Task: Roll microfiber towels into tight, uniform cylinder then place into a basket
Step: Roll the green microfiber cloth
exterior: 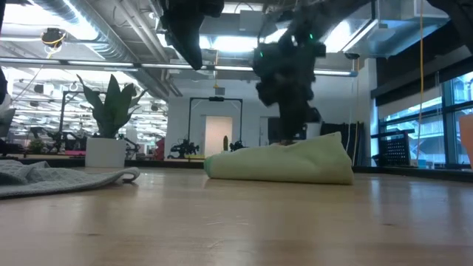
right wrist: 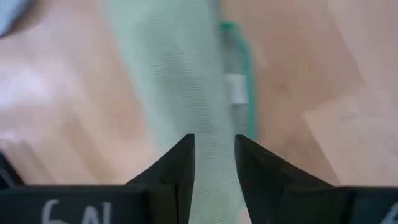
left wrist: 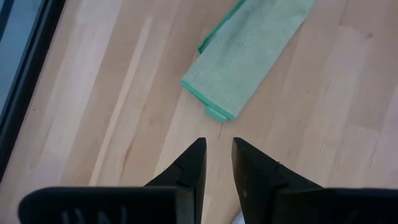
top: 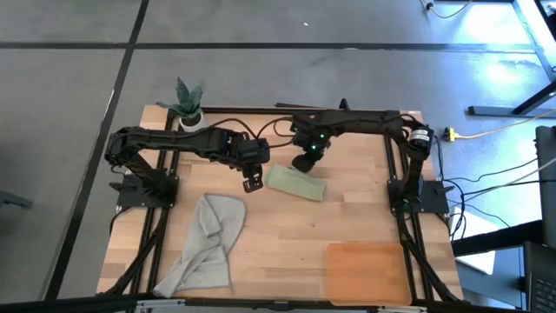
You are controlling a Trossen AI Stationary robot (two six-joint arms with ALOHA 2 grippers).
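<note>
High view: the rolled green towel [top: 295,183] lies mid-bench between both grippers; the grey towel [top: 207,243] is unrolled, the basket [top: 367,272] empty. Low view: the roll looks loose and could unfurl if lifted. Wrist views: left gripper [left wrist: 219,149] narrowly parted, empty; right gripper [right wrist: 214,145] slightly parted over the towel, grip unclear. White tag [right wrist: 235,88] unreadable.

Both arms reach inward; left tool [top: 253,183], right tool [top: 304,163] slightly parted
</note>
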